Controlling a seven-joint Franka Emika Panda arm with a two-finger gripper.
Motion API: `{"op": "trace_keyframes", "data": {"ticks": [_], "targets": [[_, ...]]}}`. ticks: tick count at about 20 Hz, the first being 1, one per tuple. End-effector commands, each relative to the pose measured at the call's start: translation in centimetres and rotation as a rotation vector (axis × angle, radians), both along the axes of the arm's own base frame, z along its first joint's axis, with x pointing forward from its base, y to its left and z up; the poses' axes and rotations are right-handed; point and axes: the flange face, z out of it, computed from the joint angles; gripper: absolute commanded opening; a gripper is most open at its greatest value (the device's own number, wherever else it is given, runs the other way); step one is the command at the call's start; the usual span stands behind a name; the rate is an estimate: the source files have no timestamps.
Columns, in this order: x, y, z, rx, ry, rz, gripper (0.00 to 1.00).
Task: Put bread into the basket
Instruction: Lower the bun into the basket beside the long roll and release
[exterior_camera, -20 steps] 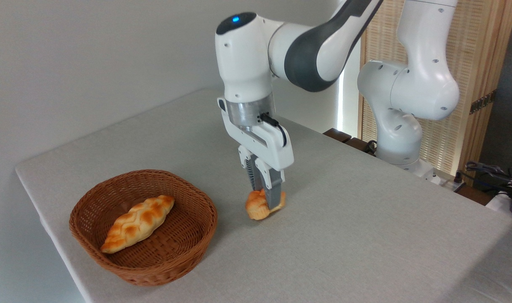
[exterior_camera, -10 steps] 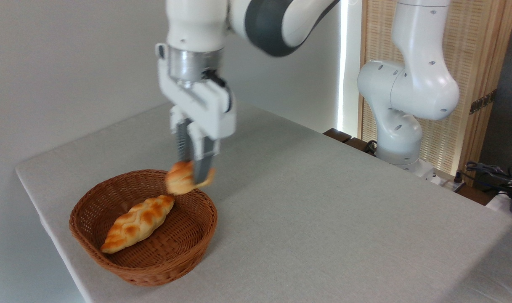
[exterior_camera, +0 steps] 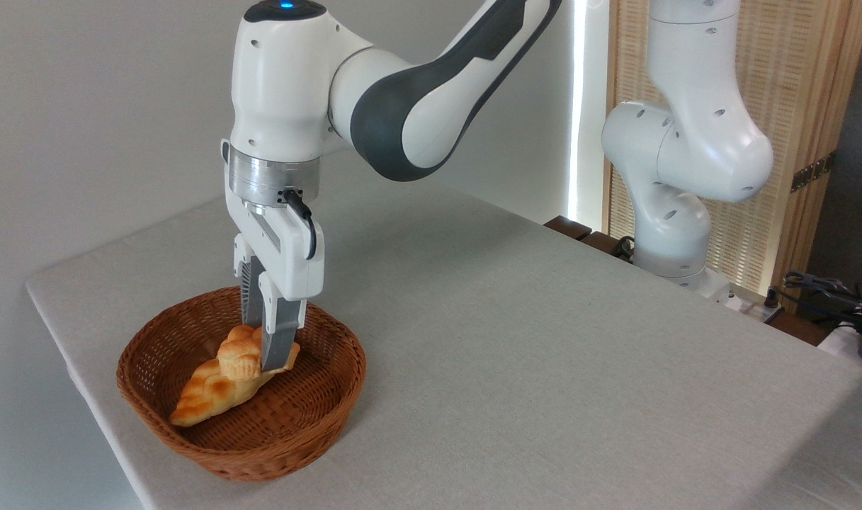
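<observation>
The bread (exterior_camera: 237,356), a small orange-golden bun with a ribbed paler base, is inside the rim of the round brown wicker basket (exterior_camera: 317,418). My gripper (exterior_camera: 257,358) is opening around the bun and points straight down. The bun sits right over the upper end of a long braided loaf (exterior_camera: 207,389) that lies in the basket; I cannot tell whether they touch. One grey finger (exterior_camera: 276,343) covers the bun's right side.
The basket stands near the front left corner of the grey table (exterior_camera: 515,354). My arm's white base (exterior_camera: 675,234) rises at the back right. Cables and gear (exterior_camera: 841,297) lie past the table's right edge.
My gripper carried the bun left from the table surface, over the basket's far rim, then lowered it into the basket above the braided loaf.
</observation>
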Motion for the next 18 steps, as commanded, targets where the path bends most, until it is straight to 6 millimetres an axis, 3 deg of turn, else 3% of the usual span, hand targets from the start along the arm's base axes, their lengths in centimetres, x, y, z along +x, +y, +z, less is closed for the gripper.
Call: {"op": "trace_keyframes", "data": {"ticks": [1,9,14,18], "targets": [[-0.6,0.8,-0.5,0.032,0.001,-0.062,1.0],[-0.7,1.0,-0.9,0.032,0.011,-0.056,1.0],[-0.7,1.6,0.0,0.026,-0.001,-0.034,1.0],[-0.9,1.8,2.6,0.012,0.027,-0.021,1.0]]}}
